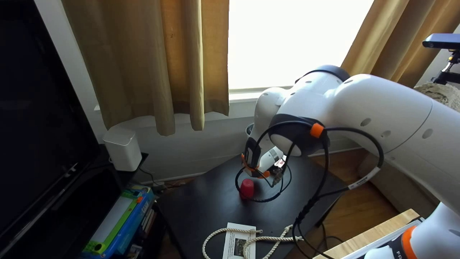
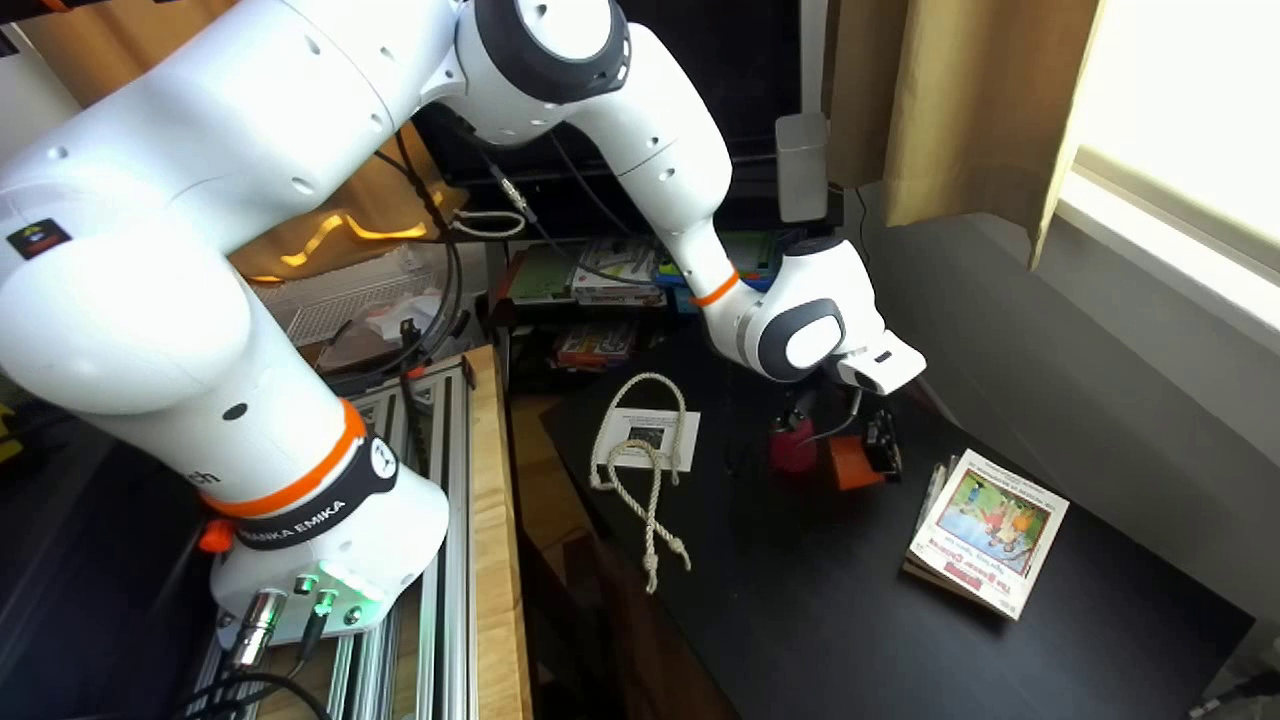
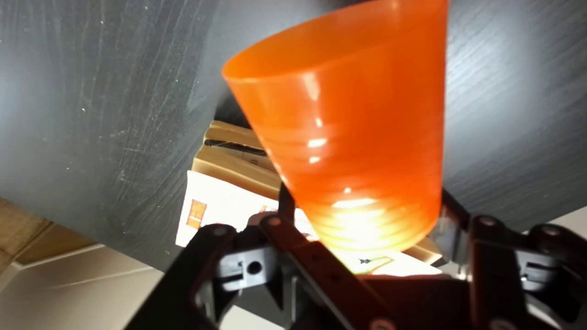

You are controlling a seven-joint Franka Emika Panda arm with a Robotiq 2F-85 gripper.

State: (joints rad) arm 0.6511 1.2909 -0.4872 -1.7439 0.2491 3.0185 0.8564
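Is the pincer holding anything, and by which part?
Yes: the orange cup, held in the pincer across its outer sides near the narrow end, opposite the open mouth.

In an exterior view, daylight whites out the window [image 1: 291, 43] at top centre between tan curtains [image 1: 136, 61]; a flat-screen television [image 1: 32, 108] stands far left, the black table [image 1: 201, 208] lower centre, wooden floor [image 1: 373, 201] lower right.

In an exterior view the arm [image 2: 290, 120] climbs from lower left, arches along the top and slopes to the wrist [image 2: 800, 335] right of centre. Low in the wrist view the end effector [image 3: 368, 210] grips between parted fingers [image 3: 286, 205].
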